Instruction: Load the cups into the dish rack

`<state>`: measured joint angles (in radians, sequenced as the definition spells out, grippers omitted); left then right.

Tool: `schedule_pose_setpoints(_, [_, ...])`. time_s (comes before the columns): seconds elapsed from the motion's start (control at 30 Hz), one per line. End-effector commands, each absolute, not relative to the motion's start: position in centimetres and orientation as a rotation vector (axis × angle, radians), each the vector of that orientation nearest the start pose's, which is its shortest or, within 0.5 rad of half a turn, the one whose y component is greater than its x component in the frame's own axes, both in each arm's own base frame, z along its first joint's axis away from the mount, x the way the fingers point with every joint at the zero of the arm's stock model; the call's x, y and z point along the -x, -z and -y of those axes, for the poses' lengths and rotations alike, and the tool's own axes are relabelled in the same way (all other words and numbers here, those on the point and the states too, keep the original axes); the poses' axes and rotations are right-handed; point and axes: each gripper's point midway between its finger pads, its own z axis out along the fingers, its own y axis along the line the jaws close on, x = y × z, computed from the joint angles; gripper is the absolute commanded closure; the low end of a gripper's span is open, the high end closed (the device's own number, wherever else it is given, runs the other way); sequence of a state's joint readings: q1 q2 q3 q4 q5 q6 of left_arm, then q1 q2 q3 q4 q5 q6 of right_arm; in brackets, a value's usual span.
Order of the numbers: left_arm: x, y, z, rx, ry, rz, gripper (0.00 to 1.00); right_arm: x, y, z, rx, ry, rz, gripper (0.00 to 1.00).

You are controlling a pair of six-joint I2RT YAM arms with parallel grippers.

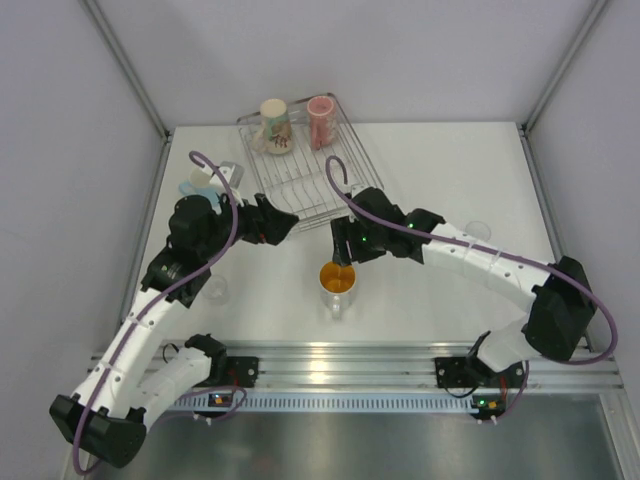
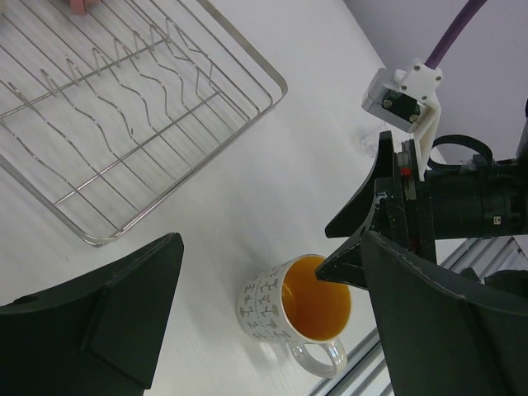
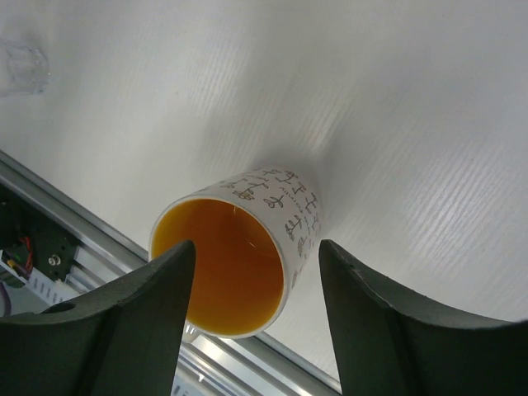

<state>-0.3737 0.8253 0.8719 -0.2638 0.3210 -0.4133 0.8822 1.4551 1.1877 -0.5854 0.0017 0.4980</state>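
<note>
A pale speckled mug (image 1: 338, 283) with an orange inside stands upright on the white table, handle toward the near edge. My right gripper (image 1: 343, 260) hangs over it, open. In the right wrist view both fingers are still above the mug (image 3: 247, 247), neither pressing it. My left gripper (image 1: 290, 225) is open wide and empty, between the mug and the dish rack (image 1: 345, 175). The rack holds a cream cup (image 1: 274, 122) and a pink cup (image 1: 321, 120). The left wrist view shows the mug (image 2: 272, 309) below the right gripper's fingers (image 2: 355, 260).
A light blue cup (image 1: 200, 181) sits left of the rack. One clear glass tumbler (image 1: 217, 290) stands near the left arm and another (image 1: 479, 230) near the right arm. The metal rail (image 1: 340, 355) runs along the near table edge.
</note>
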Motion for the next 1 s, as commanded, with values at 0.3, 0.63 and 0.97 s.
schedule_pose_setpoints(0.3, [-26.4, -30.3, 17.2, -0.121, 0.841, -1.774, 0.07, -21.5, -12.5, -31.7, 0.580, -0.549, -2.530, 0.47])
schedule_pose_setpoints(0.63, [-26.3, -29.8, 17.7, -0.128, 0.876, -1.789, 0.09, -21.8, -10.4, -30.9, 0.567, -0.467, -2.548, 0.70])
schedule_pose_setpoints(0.97, [-25.2, -30.4, 18.7, -0.199, 0.945, -1.773, 0.13, -23.1, -13.1, -30.3, 0.476, -0.458, -2.449, 1.00])
